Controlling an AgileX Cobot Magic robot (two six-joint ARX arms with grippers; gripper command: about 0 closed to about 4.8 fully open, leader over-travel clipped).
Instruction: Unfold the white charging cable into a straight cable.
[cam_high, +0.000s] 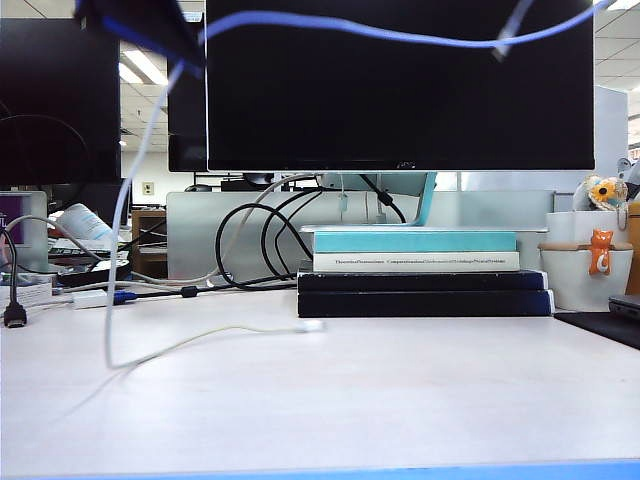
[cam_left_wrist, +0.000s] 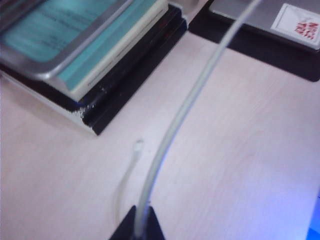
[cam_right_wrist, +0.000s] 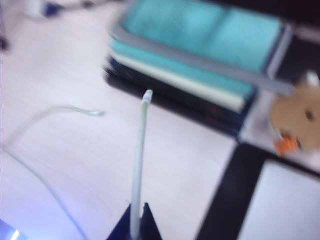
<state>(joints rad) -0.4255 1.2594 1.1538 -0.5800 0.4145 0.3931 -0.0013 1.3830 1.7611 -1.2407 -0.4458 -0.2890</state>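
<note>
Both grippers, left (cam_left_wrist: 136, 227) and right (cam_right_wrist: 135, 220), jaws clamped on the limp, light cable (cam_high: 120, 215), hold it above the table (cam_high: 400, 400).

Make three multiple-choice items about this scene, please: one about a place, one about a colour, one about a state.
1. Where does the free end of the white charging cable lie?
A. on the table, in front of the stack of books
B. on top of the books
C. inside the white pot

2. What colour is the top book?
A. red
B. teal
C. yellow

3. How is the left gripper?
A. wide open
B. shut on the cable
C. shut on a book

Answers: 1 A, the plug rests on the bare table before the stack. 2 B, its cover is teal. 3 B, the cable leaves its closed tips; the right gripper is the same.
</note>
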